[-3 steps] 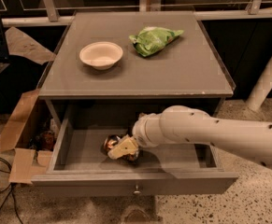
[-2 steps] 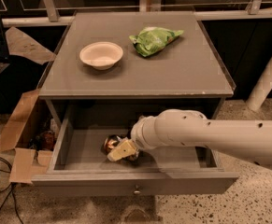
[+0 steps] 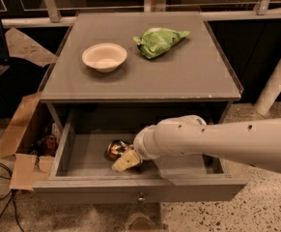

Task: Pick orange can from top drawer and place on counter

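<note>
Since a moment ago, our claw (image 3: 124, 161) has come down a little at the top drawer (image 3: 63, 153), while the orange can (image 3: 114, 149) has stayed put. On the far left, a cardboard box (image 3: 14, 139) stands open beside the desk (image 3: 188, 76). Next comes the drawer, pulled out wide. The can lies on the drawer floor, left of the middle. The claw is just beside the can, on its right and a bit nearer the front, and seems to touch it. We cannot tell if the claw is open or closed. Up on the desk sit a white bowl (image 3: 104, 57) and, further right, a green bag (image 3: 159, 40), both well away from the claw. Our fat white arm (image 3: 217, 141) comes in from the right, low and nearly flat, and hides the right half of the drawer.
</note>
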